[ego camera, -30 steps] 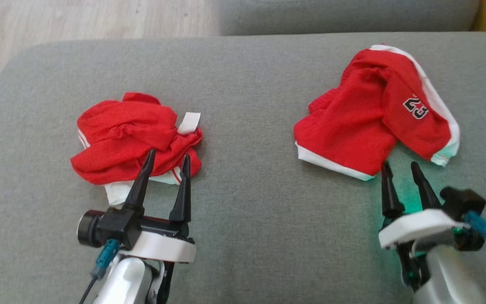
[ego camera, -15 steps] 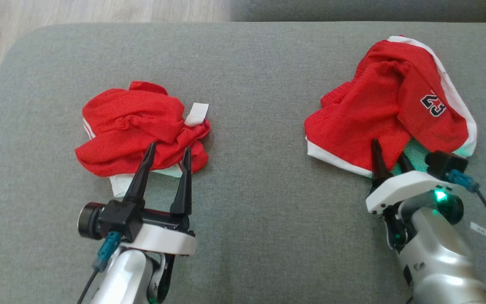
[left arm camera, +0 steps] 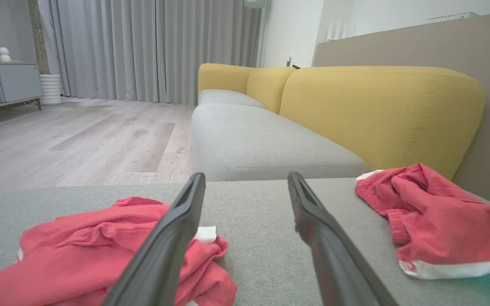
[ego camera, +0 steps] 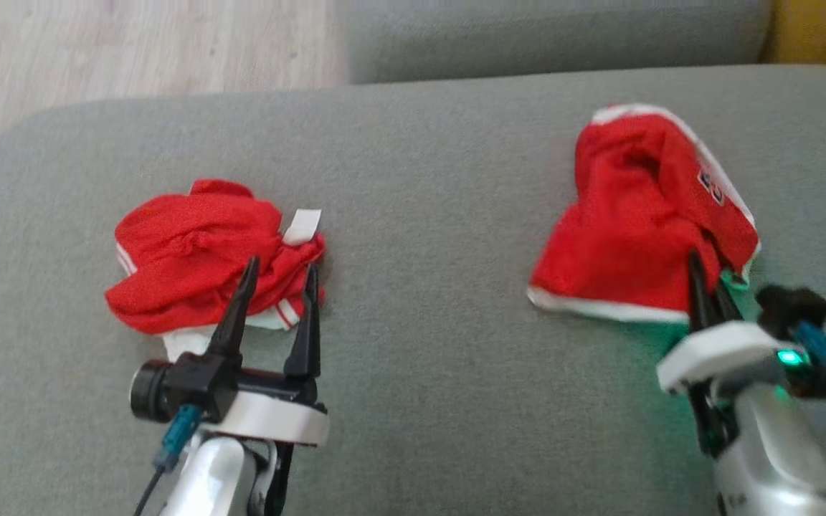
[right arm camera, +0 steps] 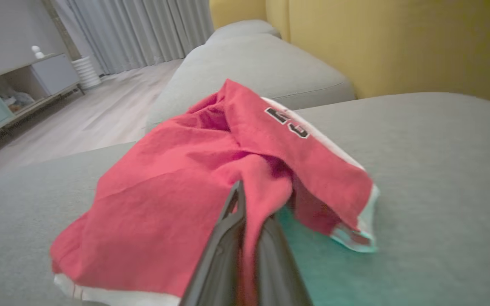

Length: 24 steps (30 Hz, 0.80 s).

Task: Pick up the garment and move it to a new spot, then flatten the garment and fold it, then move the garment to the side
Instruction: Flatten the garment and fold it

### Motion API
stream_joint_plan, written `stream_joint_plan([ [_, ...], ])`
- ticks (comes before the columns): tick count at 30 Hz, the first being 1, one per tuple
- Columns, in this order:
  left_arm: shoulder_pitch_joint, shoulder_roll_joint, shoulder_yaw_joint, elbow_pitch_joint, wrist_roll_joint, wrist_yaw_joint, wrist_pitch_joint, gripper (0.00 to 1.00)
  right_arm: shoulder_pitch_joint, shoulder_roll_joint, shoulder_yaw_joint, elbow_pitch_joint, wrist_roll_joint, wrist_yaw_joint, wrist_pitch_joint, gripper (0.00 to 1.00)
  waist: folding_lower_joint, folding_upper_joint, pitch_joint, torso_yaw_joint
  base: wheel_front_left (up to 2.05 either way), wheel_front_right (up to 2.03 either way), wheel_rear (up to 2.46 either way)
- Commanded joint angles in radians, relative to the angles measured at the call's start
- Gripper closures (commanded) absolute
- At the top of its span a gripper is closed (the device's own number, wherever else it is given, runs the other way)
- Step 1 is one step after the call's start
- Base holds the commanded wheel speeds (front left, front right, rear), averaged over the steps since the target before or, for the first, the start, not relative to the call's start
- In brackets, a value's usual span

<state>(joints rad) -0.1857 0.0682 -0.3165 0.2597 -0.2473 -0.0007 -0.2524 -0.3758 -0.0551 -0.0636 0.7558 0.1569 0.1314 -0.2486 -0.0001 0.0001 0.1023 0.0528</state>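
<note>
The garment (ego camera: 635, 222) is a pair of red shorts with white trim and a black number, lying at the right of the grey sofa seat (ego camera: 427, 215). My right gripper (ego camera: 701, 261) is shut on its near edge, and the cloth is bunched and raised around the fingers. From the right wrist, the red fabric (right arm camera: 177, 187) is pinched between the closed fingers of my right gripper (right arm camera: 245, 191). A second crumpled red garment (ego camera: 191, 251) lies at the left. My left gripper (ego camera: 281, 265) hovers open over its near edge, with nothing between its fingers (left arm camera: 172, 238).
A wooden floor (ego camera: 133, 50) lies beyond the seat's rounded far-left corner. Another grey cushion (ego camera: 549, 32) adjoins at the back. The yellow backrest (left arm camera: 381, 110) runs along the right side. Bare grey seat separates the two garments.
My right gripper moved forward onto the shorts' near edge, shut on it, and the cloth bunched upward. The head camera shifted. My left arm stayed put.
</note>
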Motion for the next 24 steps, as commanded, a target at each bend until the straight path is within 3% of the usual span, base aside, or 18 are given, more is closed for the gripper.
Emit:
stream_joint_plan([
  [1, -0.009, 0.0, 0.039, -0.026, -0.005, -0.003, -0.009, 0.0, 0.009, 0.005, 0.005, -0.052, -0.025, -0.001, -0.013, 1.0, 0.0001, -0.0001, -0.031, -0.025, 0.0, 0.0, 0.0],
  [5, 0.019, -0.006, 0.042, -0.026, -0.01, -0.004, -0.009, 0.0, 0.082, 0.005, -0.081, -0.165, -0.145, -0.001, -0.008, 1.0, 0.0001, -0.0001, -0.063, -0.049, 0.0, 0.0, 0.0],
  [11, 0.03, -0.012, 0.041, -0.032, -0.011, -0.005, -0.009, 0.0, 0.118, 0.005, -0.197, -0.324, -0.259, -0.001, 0.101, 1.0, 0.0001, -0.0001, -0.07, -0.059, 0.0, 0.0, 0.0],
  [19, 0.022, -0.016, 0.042, -0.031, -0.013, -0.009, -0.009, 0.0, 0.06, 0.005, -0.057, -0.489, -0.243, -0.001, 0.185, 1.0, 0.0001, -0.0001, -0.048, -0.048, 0.0, 0.0, 0.0],
  [24, 0.015, -0.017, 0.042, -0.026, -0.015, -0.011, -0.009, 0.0, 0.0, 0.005, 0.108, -0.594, -0.104, -0.001, 0.211, 1.0, 0.0001, -0.0001, -0.043, -0.026, 0.0, 0.0, 0.0],
])
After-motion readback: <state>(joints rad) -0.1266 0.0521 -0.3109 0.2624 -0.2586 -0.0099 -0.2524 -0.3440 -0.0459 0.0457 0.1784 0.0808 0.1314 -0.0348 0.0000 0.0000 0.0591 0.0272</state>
